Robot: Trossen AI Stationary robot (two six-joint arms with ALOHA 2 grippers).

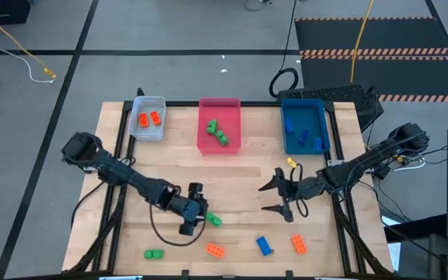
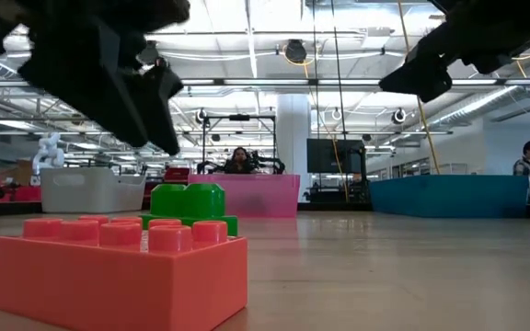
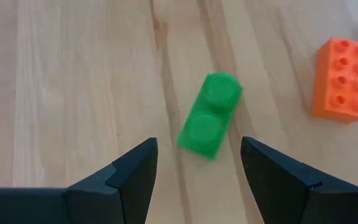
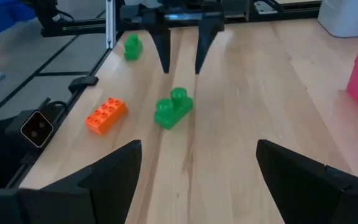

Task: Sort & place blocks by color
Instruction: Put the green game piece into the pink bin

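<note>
Two wide-spread end effectors, left [image 1: 195, 210] and right [image 1: 280, 196], above pale wooden table [image 1: 239, 175].

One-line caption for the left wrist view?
Open left gripper poised over a small green two-stud plastic brick on the wooden table.

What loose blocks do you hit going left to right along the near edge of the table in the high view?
green block → green block under the left tool → orange block → blue block → orange block.
</note>
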